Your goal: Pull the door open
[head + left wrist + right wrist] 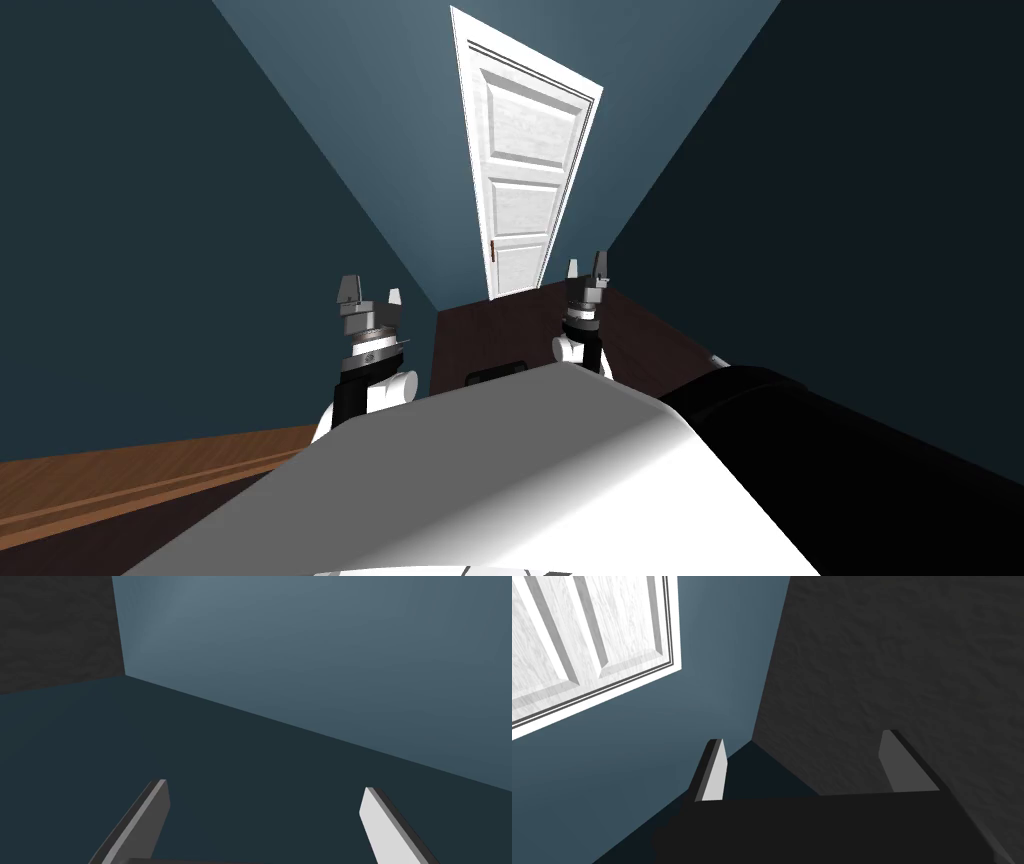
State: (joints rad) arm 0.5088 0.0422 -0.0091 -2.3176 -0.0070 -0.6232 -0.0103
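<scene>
I'm looking down a narrow corridor with blue-grey walls [300,200] on both sides. The white panelled door with three raised panels [525,160] stands at the far end, sitting flush inside its white frame [462,120]. A small dark handle [494,250] shows on the door's edge on my left side, level with the seam between the middle and lowest panels. A stretch of dark brown floor [500,335] runs from me up to the door's foot.

Both arms are raised in front of me, well apart from the door and touching nothing. My left pincer [370,295] is up beside the left wall. In its wrist view the two blades stand spread wide, with nothing between them. My right pincer [587,268] is up on the other side, nearer the line of the door. Its wrist view also shows the blades spread, holding nothing. In that view a corner of the door's panelling and frame lies far beyond the pincer, off to the side of one blade rather than between the two. The handle is too small for me to tell its shape.
</scene>
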